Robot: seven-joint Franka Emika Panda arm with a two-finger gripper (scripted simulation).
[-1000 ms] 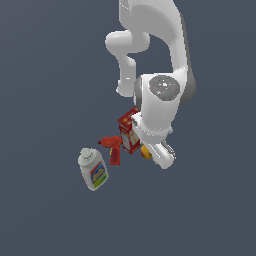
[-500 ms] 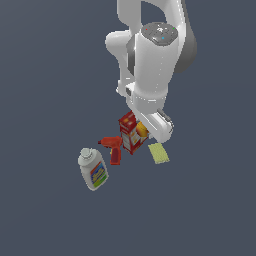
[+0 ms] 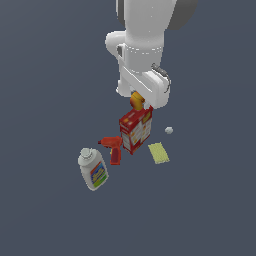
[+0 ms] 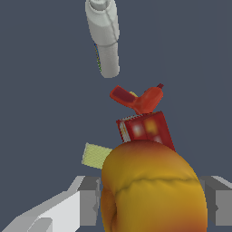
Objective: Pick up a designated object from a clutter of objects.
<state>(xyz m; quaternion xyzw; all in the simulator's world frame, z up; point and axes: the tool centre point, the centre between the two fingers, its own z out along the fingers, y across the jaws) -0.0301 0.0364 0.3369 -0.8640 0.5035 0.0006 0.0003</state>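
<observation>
The red cracker box stands upright at the middle of the clutter, directly beneath the raised arm. The white bottle stands on the desk toward the exterior view's left, the red drill between it and the box. The flat yellow sponge lies just beside the box on the exterior view's right, the tiny white lump a little beyond. The pincer is clamped on the small fruit, a finger pressing each flank (it looks round, no long axis to mind). The fruit hangs clear above the box top, so I judge straight upward the free direction.
</observation>
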